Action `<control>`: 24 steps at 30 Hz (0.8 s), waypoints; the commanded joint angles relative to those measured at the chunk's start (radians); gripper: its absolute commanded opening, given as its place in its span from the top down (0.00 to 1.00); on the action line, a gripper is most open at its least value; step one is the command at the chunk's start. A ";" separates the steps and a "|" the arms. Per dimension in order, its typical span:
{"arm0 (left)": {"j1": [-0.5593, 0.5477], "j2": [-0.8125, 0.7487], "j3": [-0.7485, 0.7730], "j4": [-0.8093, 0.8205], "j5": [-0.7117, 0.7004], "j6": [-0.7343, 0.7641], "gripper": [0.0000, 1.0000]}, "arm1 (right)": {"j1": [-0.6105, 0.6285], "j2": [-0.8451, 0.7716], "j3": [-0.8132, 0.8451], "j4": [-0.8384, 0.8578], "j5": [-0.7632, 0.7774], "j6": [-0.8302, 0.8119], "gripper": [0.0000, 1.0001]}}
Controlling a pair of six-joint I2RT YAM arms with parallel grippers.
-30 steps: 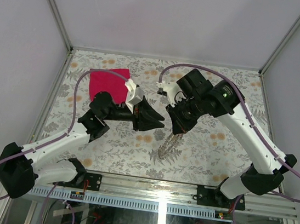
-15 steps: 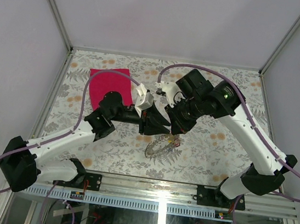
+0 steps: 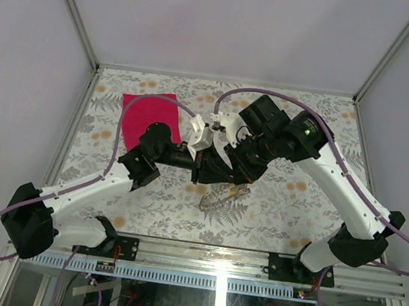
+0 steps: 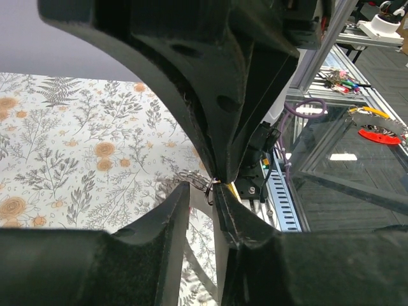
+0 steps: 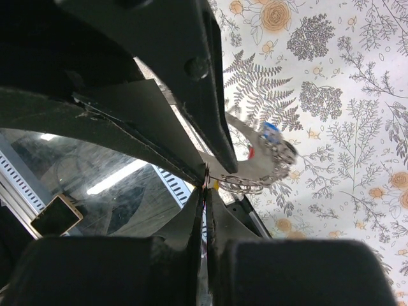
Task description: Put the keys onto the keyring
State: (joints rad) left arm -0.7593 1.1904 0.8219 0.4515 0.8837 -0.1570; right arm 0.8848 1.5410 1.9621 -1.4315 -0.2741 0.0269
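Right gripper (image 5: 205,194) fingers pressing together, pinching keyring (image 5: 245,186) at frame centre. Left gripper (image 4: 203,191) fingers standing narrowly apart, ring wire sitting in gap. Keys (image 5: 258,167) hanging off ring, bunch stretching toward upper right, blue piece (image 5: 271,128) at far end. Overhead view: bunch slanting toward lower left beneath both grippers, over floral table (image 3: 287,209).
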 commanded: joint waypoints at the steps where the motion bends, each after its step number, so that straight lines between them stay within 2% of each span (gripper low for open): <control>1: -0.013 0.008 0.042 0.003 0.038 0.029 0.81 | 0.015 -0.014 0.008 0.026 -0.015 0.004 1.00; 7: -0.017 0.012 0.052 -0.009 0.068 0.036 0.99 | 0.015 -0.022 0.003 0.040 -0.007 0.001 1.00; 12: -0.017 0.005 0.054 -0.005 0.063 0.018 1.00 | 0.015 -0.039 -0.008 0.062 0.012 0.001 1.00; 15: -0.018 -0.006 0.046 0.000 -0.006 -0.008 1.00 | 0.014 -0.062 -0.021 0.097 0.025 0.004 0.99; 24: -0.005 -0.053 -0.024 0.140 -0.161 -0.121 1.00 | 0.015 -0.163 -0.070 0.248 0.094 0.065 0.66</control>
State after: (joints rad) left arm -0.7662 1.1687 0.8204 0.4511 0.8093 -0.2134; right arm 0.8867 1.4624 1.8999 -1.3128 -0.2157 0.0467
